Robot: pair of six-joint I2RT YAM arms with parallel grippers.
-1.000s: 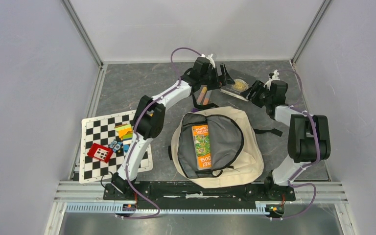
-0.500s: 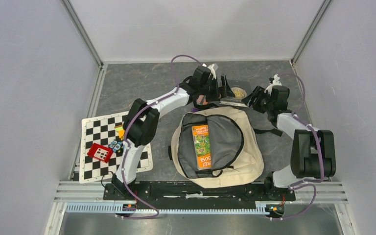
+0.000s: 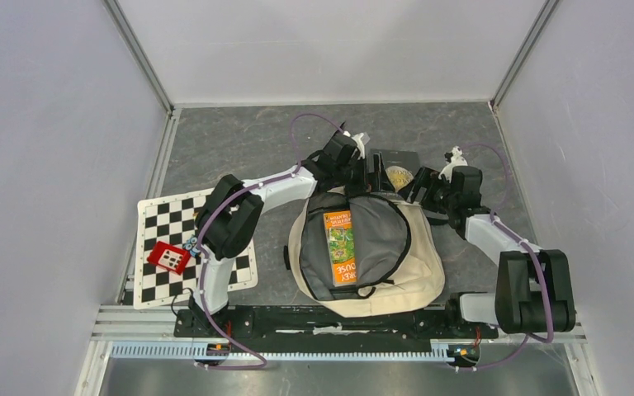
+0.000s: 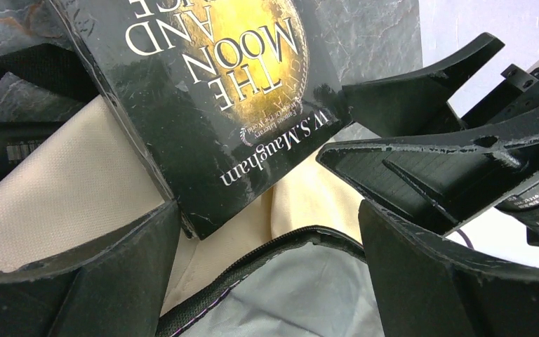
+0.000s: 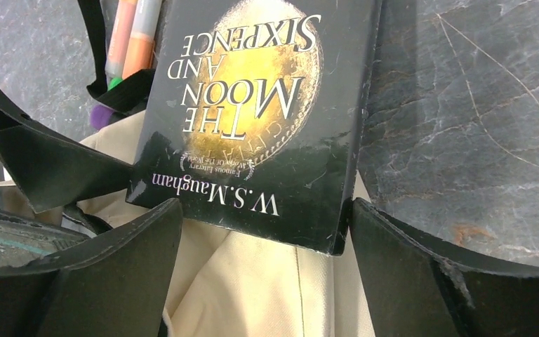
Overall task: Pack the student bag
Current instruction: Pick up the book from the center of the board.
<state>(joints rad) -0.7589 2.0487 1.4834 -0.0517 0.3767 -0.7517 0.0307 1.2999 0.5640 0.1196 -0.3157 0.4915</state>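
Top external: cream student bag (image 3: 425,264) unzipped, grey lining showing.

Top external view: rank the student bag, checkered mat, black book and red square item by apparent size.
1. student bag
2. checkered mat
3. black book, partly hidden
4. red square item

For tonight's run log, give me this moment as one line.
left gripper: open | right gripper: open | black book: unheld, near end on far rim of student bag | orange book: inside bag
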